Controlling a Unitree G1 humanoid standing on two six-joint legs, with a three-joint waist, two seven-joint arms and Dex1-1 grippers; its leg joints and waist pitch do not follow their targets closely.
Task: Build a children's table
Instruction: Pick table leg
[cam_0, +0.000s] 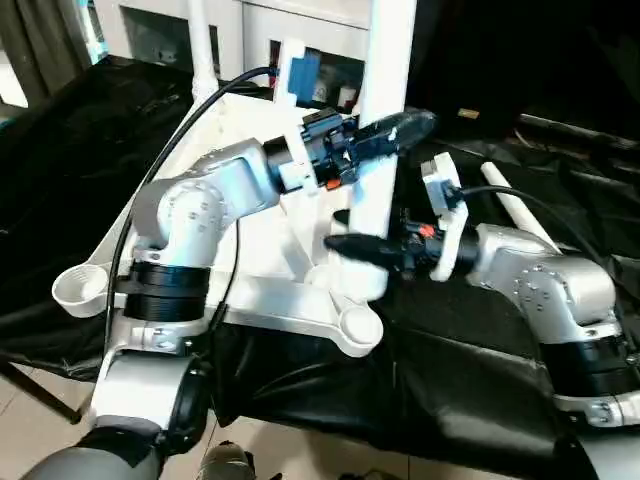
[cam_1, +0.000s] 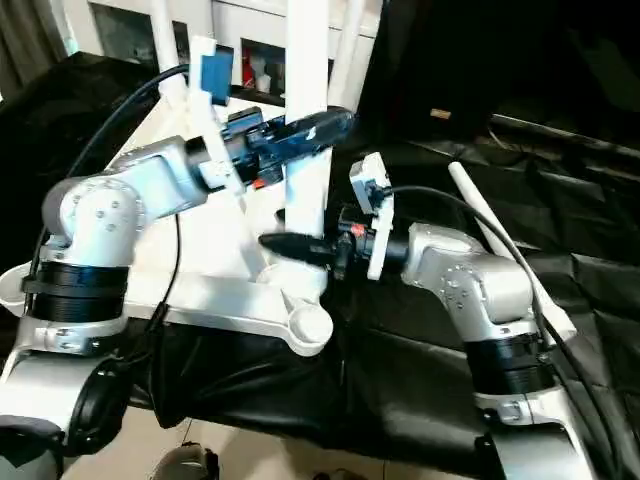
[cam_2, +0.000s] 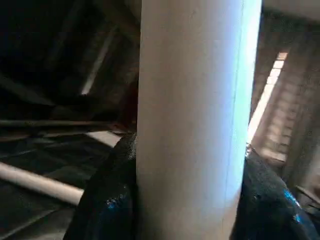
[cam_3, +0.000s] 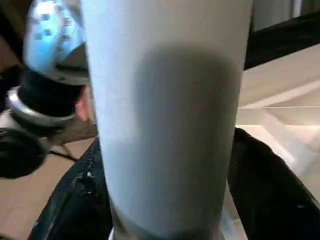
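The white table top (cam_0: 262, 300) lies upside down on a black cloth, ribs up, with empty round corner sockets near left (cam_0: 80, 287) and near right (cam_0: 360, 328). A white leg (cam_0: 386, 60) stands upright just behind the near-right socket. My left gripper (cam_0: 400, 128) is shut on this leg higher up, its black fingers (cam_2: 100, 205) hugging both sides. My right gripper (cam_0: 340, 244) is shut on the same leg near its lower end, fingers (cam_3: 272, 190) around it. The leg's foot shows below the right gripper. Another leg (cam_0: 522, 212) lies loose on the cloth at the right.
A white glass-door cabinet (cam_0: 250, 25) stands behind the table. Two more white legs rise upright at the back of the top (cam_1: 165, 40) (cam_1: 352, 40). Black cloth (cam_0: 470, 400) drapes over the front edge; tiled floor (cam_0: 300, 450) lies below.
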